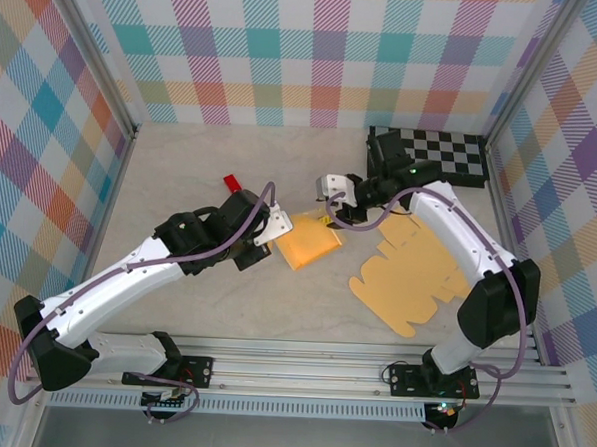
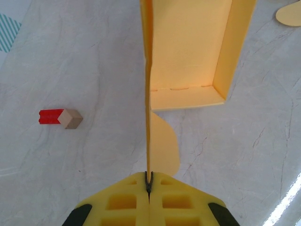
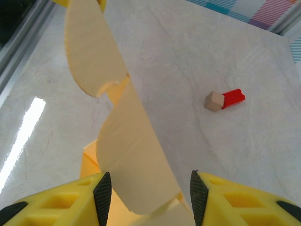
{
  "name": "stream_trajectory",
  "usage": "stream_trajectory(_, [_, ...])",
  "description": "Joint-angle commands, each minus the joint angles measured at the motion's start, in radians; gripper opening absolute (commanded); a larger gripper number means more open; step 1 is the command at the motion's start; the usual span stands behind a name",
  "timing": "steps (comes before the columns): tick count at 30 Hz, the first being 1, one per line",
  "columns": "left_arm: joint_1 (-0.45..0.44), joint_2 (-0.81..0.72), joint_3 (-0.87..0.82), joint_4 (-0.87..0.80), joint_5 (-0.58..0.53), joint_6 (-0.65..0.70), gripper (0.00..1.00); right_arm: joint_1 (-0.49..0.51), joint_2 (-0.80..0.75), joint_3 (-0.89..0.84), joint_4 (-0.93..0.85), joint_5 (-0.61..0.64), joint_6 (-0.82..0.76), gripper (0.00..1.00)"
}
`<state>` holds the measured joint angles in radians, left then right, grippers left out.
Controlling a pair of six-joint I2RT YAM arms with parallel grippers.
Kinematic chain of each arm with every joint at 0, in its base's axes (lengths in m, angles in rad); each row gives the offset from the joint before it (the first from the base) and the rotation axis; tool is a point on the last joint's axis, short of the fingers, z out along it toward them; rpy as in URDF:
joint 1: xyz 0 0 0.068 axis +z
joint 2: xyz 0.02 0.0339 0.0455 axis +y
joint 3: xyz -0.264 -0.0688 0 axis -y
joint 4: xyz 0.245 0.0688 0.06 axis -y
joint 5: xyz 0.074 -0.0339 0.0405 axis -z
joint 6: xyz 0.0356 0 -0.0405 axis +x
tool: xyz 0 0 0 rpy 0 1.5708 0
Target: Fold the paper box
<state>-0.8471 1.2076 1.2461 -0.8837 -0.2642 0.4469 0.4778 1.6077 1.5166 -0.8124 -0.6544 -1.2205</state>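
Nearest, my left pincer (image 2: 148,181) was closed on the thin upright edge of the paper box (image 1: 309,244), with only the card between the pads. My right pincer (image 3: 149,190) stood with its jaws apart. A rounded flap (image 3: 127,155) of the same box rose between the fingers and, as far as I could tell, was not pinched. The box hung half-formed above the table (image 1: 202,158) between my two arms, its tray open and one wall raised. I judged it to be light, thin card that is springy at the scored folds, easily dented, and likely to skate on the smooth tabletop unless one pincer anchors it. The best hold looked to be on a wall edge or flap close to its crease, never mid-panel, and with a gentle squeeze. Farther off, a small red-and-tan block (image 2: 60,117) lay well apart on the left. A flat box blank (image 1: 408,279) lay to the right, and a checkerboard (image 1: 442,156) sat in the far right corner.
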Motion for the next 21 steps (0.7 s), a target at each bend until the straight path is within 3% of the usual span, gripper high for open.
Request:
stream_trajectory(1, [-0.018,0.001,0.007,0.031,0.001,0.009,0.0,0.034,0.033,-0.016,-0.001,-0.033,-0.005,0.5])
stream_trajectory(17, [-0.038,0.019,0.018,0.061,0.045,-0.004,0.0,0.092,0.077,0.017,-0.012,-0.085,-0.003,0.47])
stream_trajectory(20, [-0.043,0.024,0.018,0.066,0.042,-0.001,0.0,0.101,0.078,0.022,-0.022,-0.088,-0.013,0.43])
stream_trajectory(21, [-0.043,0.024,0.018,0.067,0.039,0.001,0.0,0.102,0.08,0.026,-0.027,-0.094,-0.017,0.35])
